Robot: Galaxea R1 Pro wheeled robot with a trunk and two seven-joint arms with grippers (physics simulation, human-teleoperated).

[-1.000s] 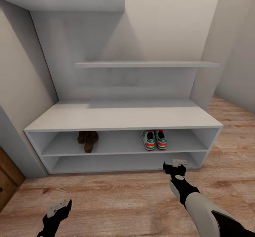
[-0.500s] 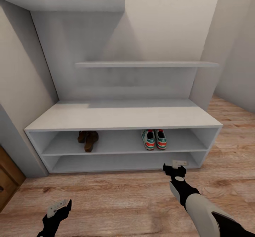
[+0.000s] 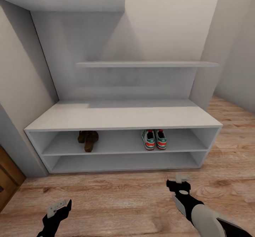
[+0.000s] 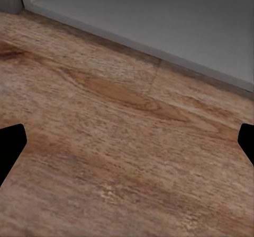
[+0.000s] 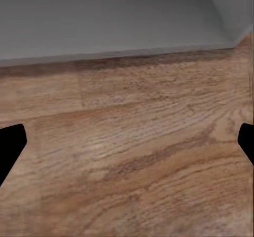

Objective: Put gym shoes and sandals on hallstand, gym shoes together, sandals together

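Wood floor (image 3: 117, 198) lies under your grippers: left (image 4: 127, 141) and right (image 5: 127, 141) both spread, empty. On the rack (image 3: 120, 116), sandals (image 3: 88, 139) and sneakers (image 3: 154, 139) share the upper shelf, pairs well apart.

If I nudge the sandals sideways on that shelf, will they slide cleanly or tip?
The sandals look chunky with high heels, so they could tip rather than slide. They lie slightly askew and seem to overlap, so a push may turn one against the other. The hallstand shelf looks smooth, likely giving little grip.

Head view looks down at the hallstand (image 3: 124, 118); both wrist views, close to the floor (image 4: 106, 157), share its base
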